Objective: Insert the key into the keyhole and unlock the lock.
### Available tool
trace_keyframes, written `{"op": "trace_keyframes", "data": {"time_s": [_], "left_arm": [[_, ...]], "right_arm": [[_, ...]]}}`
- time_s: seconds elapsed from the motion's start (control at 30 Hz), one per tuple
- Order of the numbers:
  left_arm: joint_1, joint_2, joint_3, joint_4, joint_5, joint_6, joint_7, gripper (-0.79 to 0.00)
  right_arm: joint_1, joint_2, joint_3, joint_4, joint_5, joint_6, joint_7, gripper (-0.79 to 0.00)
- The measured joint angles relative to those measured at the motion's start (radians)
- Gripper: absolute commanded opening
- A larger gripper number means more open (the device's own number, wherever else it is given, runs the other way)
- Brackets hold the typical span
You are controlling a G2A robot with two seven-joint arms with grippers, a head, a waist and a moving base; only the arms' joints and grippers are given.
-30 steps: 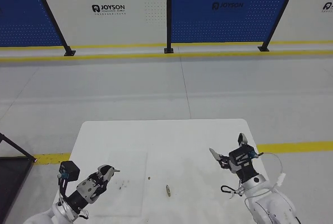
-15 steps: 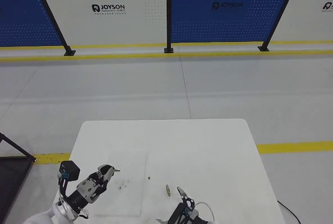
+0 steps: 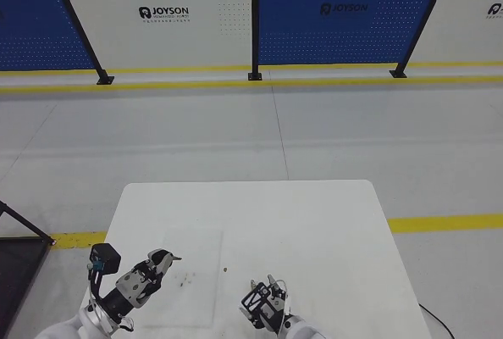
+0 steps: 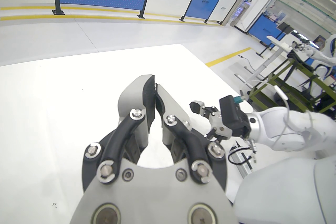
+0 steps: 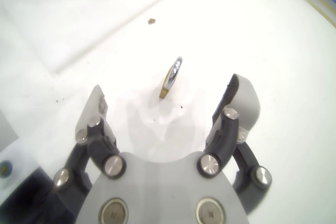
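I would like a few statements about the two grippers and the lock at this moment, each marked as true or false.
1. The right gripper is open. True.
2. The right gripper holds the lock. False: the lock sits between and ahead of the spread fingers, and neither finger touches it.
3. The left gripper has its fingers spread wide. False: its fingers are shut together.
4. The lock rests on the white table. True.
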Motion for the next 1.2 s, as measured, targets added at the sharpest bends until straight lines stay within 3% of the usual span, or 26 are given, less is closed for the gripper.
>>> {"op": "trace_keyframes", "data": {"time_s": [0.03, 0.07, 0.5, 0.6, 0.67, 0.7, 1.03, 1.2], "left_arm": [[0.0, 0.0, 0.0, 0.0, 0.0, 0.0, 0.0, -0.785], [0.0, 0.0, 0.0, 0.0, 0.0, 0.0, 0.0, -0.785], [0.0, 0.0, 0.0, 0.0, 0.0, 0.0, 0.0, -0.785], [0.0, 0.0, 0.0, 0.0, 0.0, 0.0, 0.0, -0.785], [0.0, 0.0, 0.0, 0.0, 0.0, 0.0, 0.0, -0.785], [0.0, 0.0, 0.0, 0.0, 0.0, 0.0, 0.0, -0.785], [0.0, 0.0, 0.0, 0.0, 0.0, 0.0, 0.0, -0.785], [-0.032, -0.002, 0.022, 0.006, -0.039, 0.036, -0.005, -0.785]], "right_arm": [[0.008, -0.003, -0.004, 0.01, 0.004, 0.008, 0.003, -0.329], [0.015, -0.005, -0.008, 0.018, 0.007, 0.015, 0.005, -0.416], [0.069, -0.025, -0.036, 0.083, 0.053, 0.04, 0.017, -0.517], [0.076, -0.028, -0.04, 0.088, 0.059, 0.04, 0.017, -0.588], [0.079, -0.029, -0.041, 0.092, 0.061, 0.041, 0.015, -0.683], [0.081, -0.03, -0.042, 0.094, 0.061, 0.042, 0.015, -0.782], [0.075, -0.028, -0.018, 0.059, 0.091, 0.041, -0.016, -0.785], [0.048, -0.02, 0.051, -0.008, 0.21, 0.013, -0.1, -0.785]]}}
